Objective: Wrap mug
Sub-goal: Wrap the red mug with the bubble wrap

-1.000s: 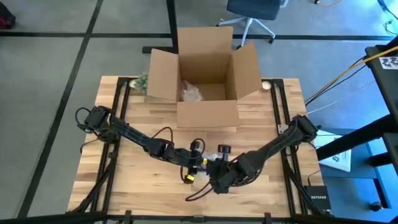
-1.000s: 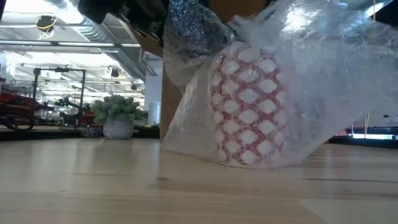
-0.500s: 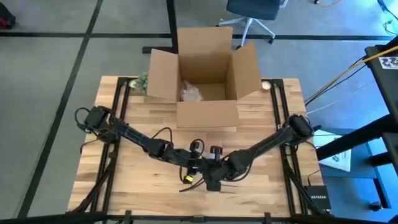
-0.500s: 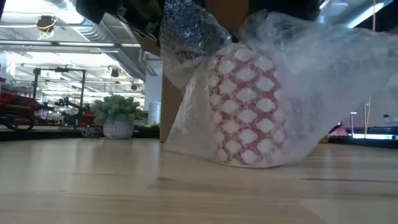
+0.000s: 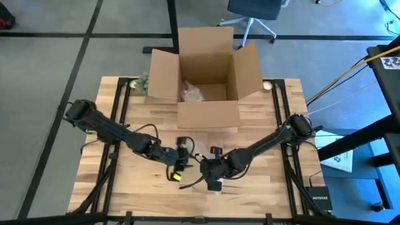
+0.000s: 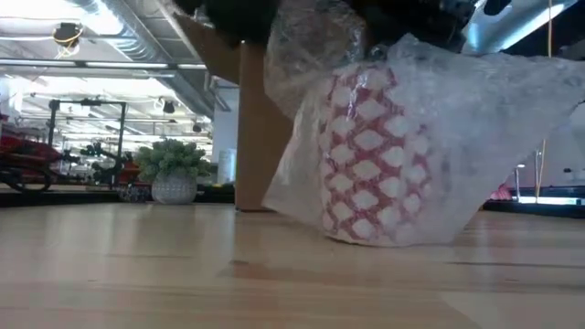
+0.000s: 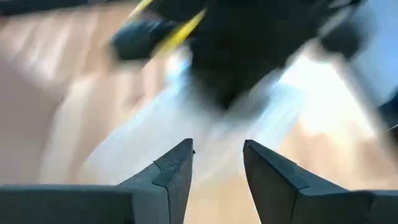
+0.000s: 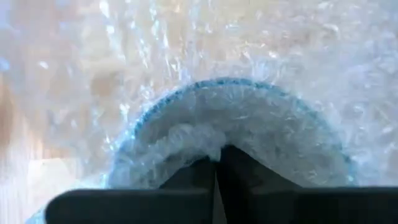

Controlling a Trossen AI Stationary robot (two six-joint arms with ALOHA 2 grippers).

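A mug (image 6: pixel 370 174) with a red-and-white diamond pattern stands on the wooden table (image 5: pixel 262 125), loosely covered in clear bubble wrap (image 6: pixel 475 137). My right gripper (image 5: pixel 210 176) is directly above it, pointing down and shut over the mug's blue-rimmed mouth (image 8: pixel 143 124). My left gripper (image 5: pixel 177 166) is open a short way to the mug's left. Nothing is between its fingers (image 7: pixel 177 171), which point toward the wrap and the right arm. My right gripper comes from above, pointing down into the mug's mouth. Its shut fingertips (image 8: pixel 217 163) meet a bunched fold of bubble wrap (image 8: pixel 186 140) inside the rim. The fingers hide exactly how much wrap sits between them. The mug's base rests on the table, and the wrap lies slack around it.
An open cardboard box (image 5: pixel 206 81) stands at the table's far middle with some wrap inside. A small potted plant (image 5: pixel 142 81) sits at the box's left corner. Bare wood lies to the near left and near right of the mug.
My left gripper has drawn back from the bunched top of the wrap toward the table's left edge. My right gripper has moved left and settled over the mug. The wrap's loose flap on the right arm's side has come down closer around the mug.
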